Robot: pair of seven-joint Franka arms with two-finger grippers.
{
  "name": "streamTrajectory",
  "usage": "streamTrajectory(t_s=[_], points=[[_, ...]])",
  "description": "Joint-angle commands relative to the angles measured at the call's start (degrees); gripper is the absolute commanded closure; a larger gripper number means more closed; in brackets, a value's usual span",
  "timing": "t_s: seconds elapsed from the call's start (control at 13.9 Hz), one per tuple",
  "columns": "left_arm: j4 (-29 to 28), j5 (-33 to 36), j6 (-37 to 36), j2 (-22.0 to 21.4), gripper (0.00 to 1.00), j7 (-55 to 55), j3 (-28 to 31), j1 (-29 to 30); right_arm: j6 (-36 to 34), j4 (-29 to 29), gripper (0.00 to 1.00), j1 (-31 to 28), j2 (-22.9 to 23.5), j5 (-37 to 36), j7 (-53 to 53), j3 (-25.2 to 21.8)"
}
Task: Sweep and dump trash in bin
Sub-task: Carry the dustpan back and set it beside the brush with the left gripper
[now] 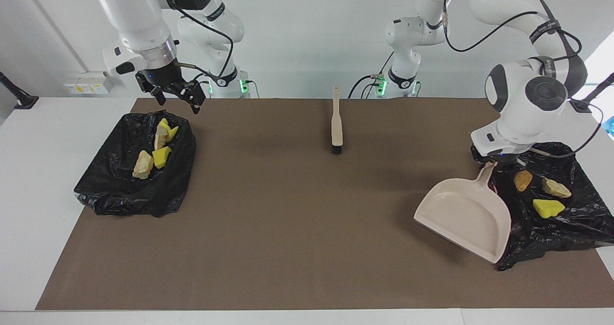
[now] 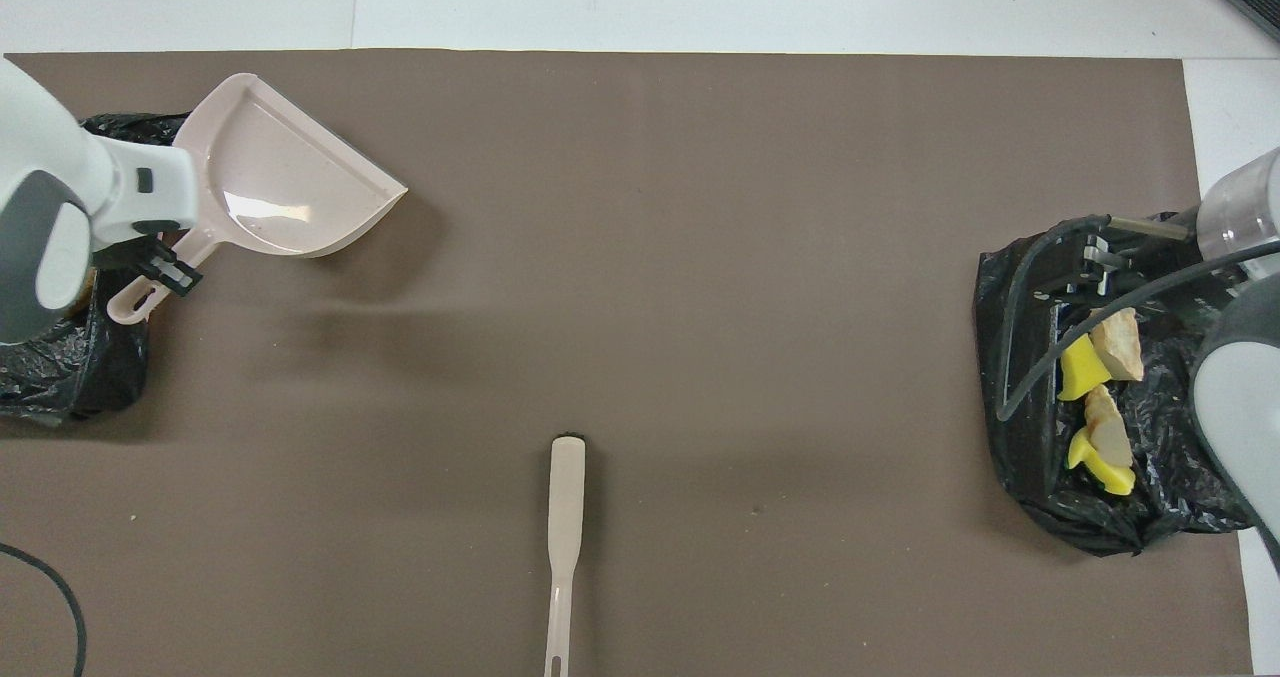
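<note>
Left gripper pinching the handle of the beige dustpan, jaws pressed onto it, pan tilted above the brown mat beside the black bin bag at the left arm's end of the worktop. Three scraps of trash in that bag, just beside the held pan. Right gripper hanging with jaws spread above the other black bag, holding nothing; more trash inside. Brush lying mid-mat, near the robots. No readable writing anywhere.
</note>
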Motion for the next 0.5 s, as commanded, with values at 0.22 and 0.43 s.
streamTrajectory(t_s=[0.22,0.43], points=[[-2.34,-7.38,3.92,1.52,1.00,-23.26,1.02,-12.75,1.31,-4.42,0.00,-0.78,-3.38,0.45,1.61,0.45],[-1.82,-12.21,6.91,3.36,1.00,-32.49,1.11,-19.26,1.31,-5.21,0.00,-0.78,-3.90,0.54,1.97,0.45]])
